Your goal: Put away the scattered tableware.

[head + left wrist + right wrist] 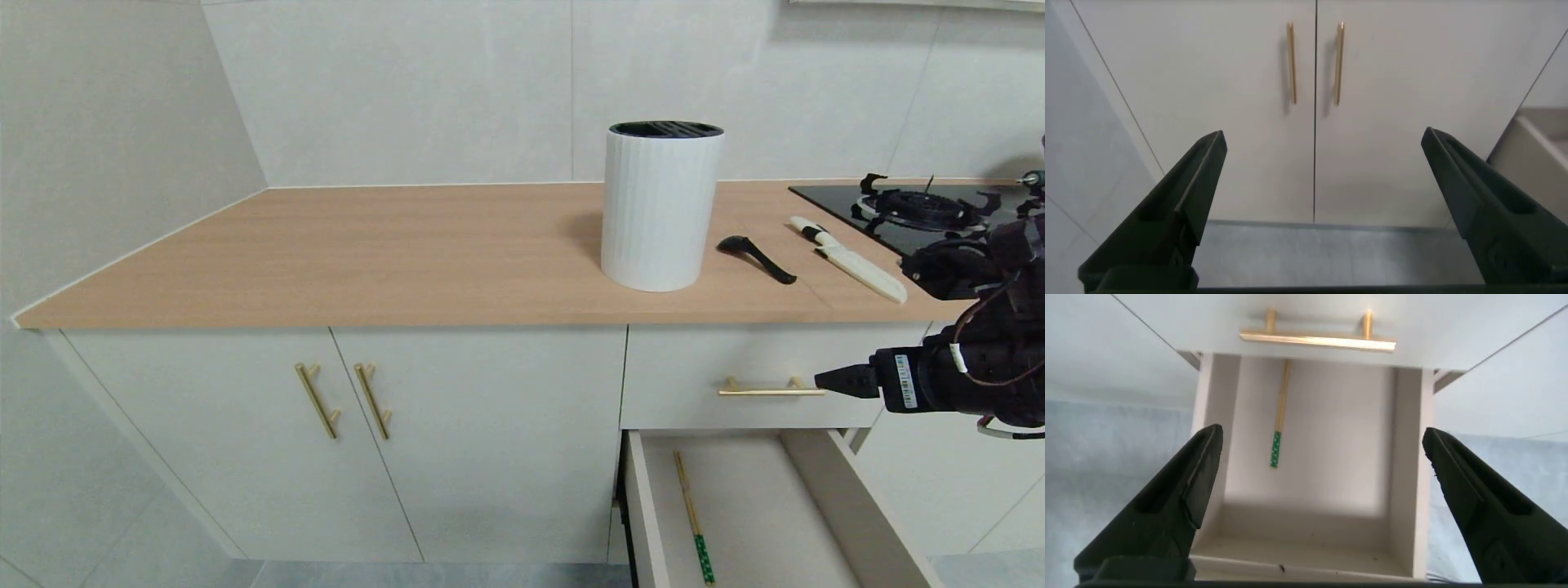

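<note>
The right gripper (1319, 498) is seen with fingers spread wide over the open drawer (1409, 457), in which chopsticks (1279, 416) lie (green-tipped, near one side wall). In the head view this arm is held level at the right edge, beside a brass handle (771, 391). The left gripper (1323, 204) is likewise parted, faced at cabinet doors (1388, 122). On the counter (367, 253), right of centre, a white holder (661, 208), a black spoon (755, 257) and a knife (849, 259) are set in a row, a stove (914, 208) at upper right.
</note>
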